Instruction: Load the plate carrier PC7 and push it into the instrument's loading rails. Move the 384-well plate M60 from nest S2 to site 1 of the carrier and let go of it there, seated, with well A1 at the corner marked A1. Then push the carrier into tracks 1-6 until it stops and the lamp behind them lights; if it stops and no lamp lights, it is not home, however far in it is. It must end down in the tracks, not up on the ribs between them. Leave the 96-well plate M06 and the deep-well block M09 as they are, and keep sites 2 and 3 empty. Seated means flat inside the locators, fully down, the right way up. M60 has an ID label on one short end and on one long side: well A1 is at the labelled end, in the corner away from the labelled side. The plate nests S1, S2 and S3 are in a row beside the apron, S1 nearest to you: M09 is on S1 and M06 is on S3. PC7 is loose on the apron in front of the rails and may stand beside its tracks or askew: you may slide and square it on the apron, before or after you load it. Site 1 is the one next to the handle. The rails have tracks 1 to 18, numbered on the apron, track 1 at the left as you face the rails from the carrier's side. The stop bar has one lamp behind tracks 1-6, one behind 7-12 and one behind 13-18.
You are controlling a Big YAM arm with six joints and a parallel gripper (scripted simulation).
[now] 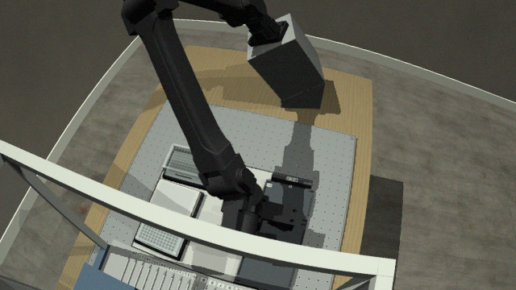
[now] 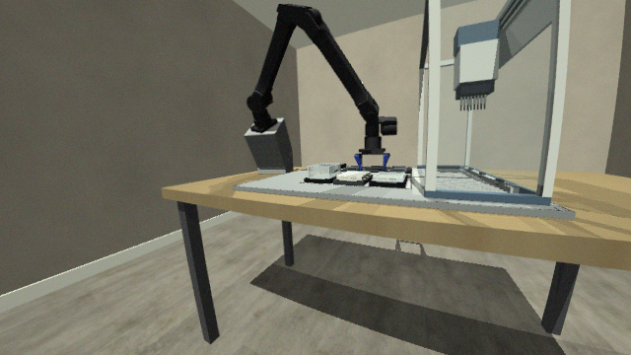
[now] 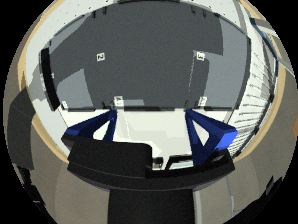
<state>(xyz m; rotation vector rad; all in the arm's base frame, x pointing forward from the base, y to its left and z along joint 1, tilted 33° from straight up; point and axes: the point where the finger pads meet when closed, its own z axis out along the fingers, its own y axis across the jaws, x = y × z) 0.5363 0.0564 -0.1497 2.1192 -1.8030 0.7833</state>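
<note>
The white 384-well plate M60 [image 1: 177, 197] lies on the middle nest S2, and it also shows in the side view [image 2: 352, 177]. The dark carrier PC7 [image 1: 286, 201] sits on the apron beside the nests, its handle [image 1: 291, 179] at the end away from the rails. In the wrist view the carrier's deck [image 3: 149, 50] with small white locators fills the space ahead. My gripper [image 2: 372, 160] hangs low between M60 and the carrier. Its blue fingers stand wide open with nothing between them. In the top view the arm hides the fingers.
The deep-well block M09 [image 1: 181, 163] is on S1 and the 96-well plate M06 [image 1: 159, 239] is on S3. The ribbed rails [image 1: 161, 278] lie beyond M06. A white frame beam [image 1: 193, 229] crosses the view. A pipetting head [image 2: 475, 69] hangs over the rails.
</note>
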